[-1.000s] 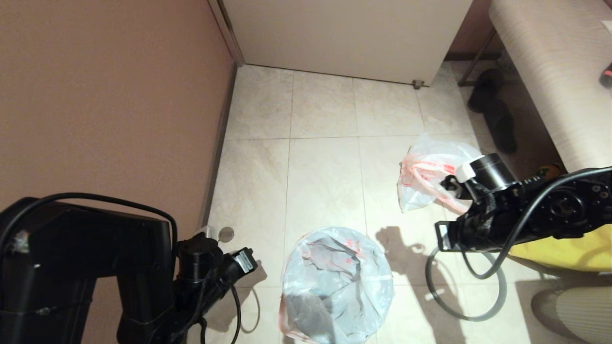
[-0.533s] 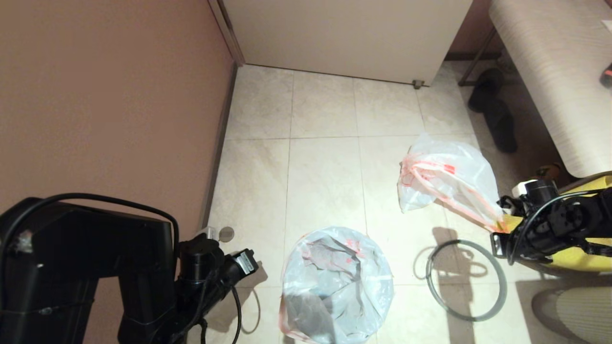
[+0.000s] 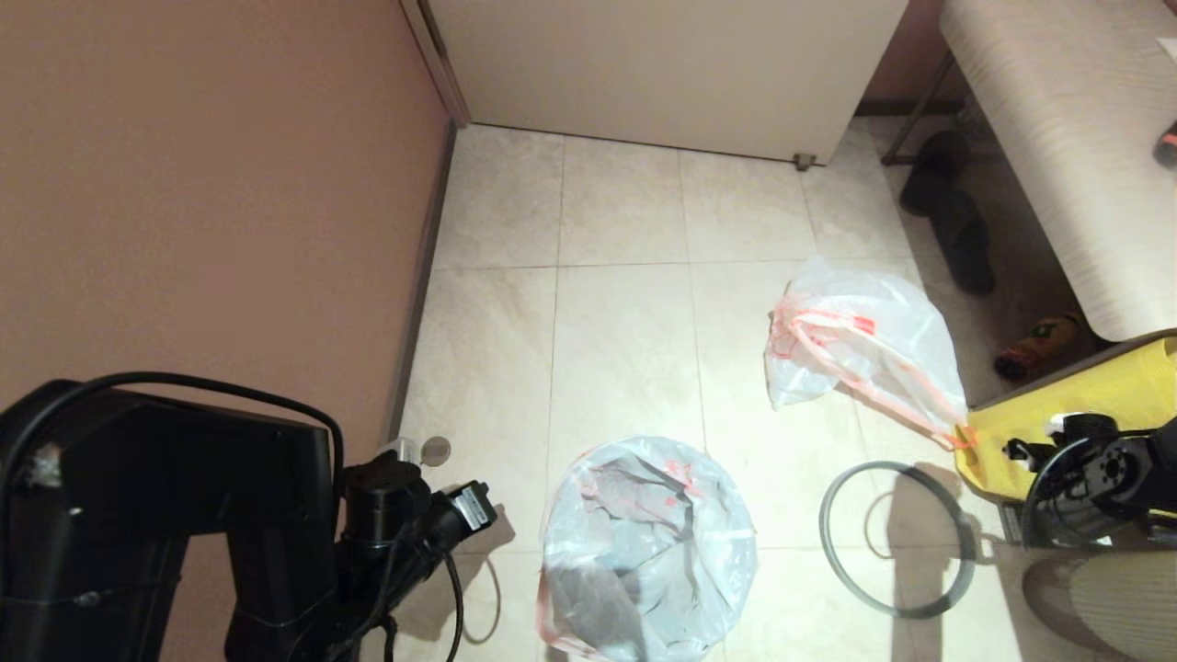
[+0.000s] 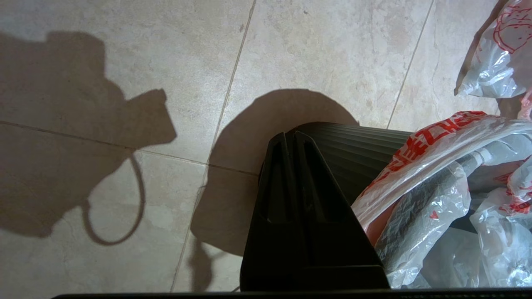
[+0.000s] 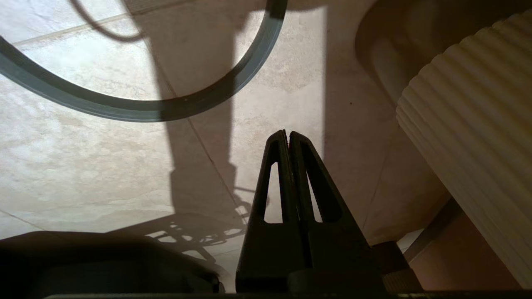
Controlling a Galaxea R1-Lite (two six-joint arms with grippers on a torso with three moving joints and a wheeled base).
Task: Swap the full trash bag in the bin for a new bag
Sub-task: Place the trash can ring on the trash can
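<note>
1. The tiled floor (image 3: 625, 349) carries everything; the bin serves as landmark below.
2. The bin (image 3: 649, 552) stands at the near middle of the floor, lined with the new bag (image 3: 634, 529), a thin translucent sheet with red print whose hem drapes over the bin's edge. In the left wrist view the bin's ribbed black wall (image 4: 357, 145) shows beneath that draped plastic (image 4: 419, 174).
3. The full trash bag (image 3: 860, 345) lies on the tiles beyond the bin and to its right, well apart from it, its pink-red drawstring (image 3: 883, 391) trailing toward the yellow fabric bag (image 3: 1094, 405).
4. The grey hoop (image 3: 897, 538) lies flat on the floor just to the right of the bin, not touching it.
5. The right gripper (image 5: 287, 137) hangs to the right of the hoop, far from the bin, over bare tile. Its two fingers are pressed together tip to tip and clamp nothing; a ribbed cream object (image 5: 478, 137) sits beside it.
6. The left gripper (image 4: 289, 137) is parked just left of the bin, beside its outer wall. Its fingers are likewise clenched flat against each other, empty, with the bag's hem close by but not gripped.
</note>
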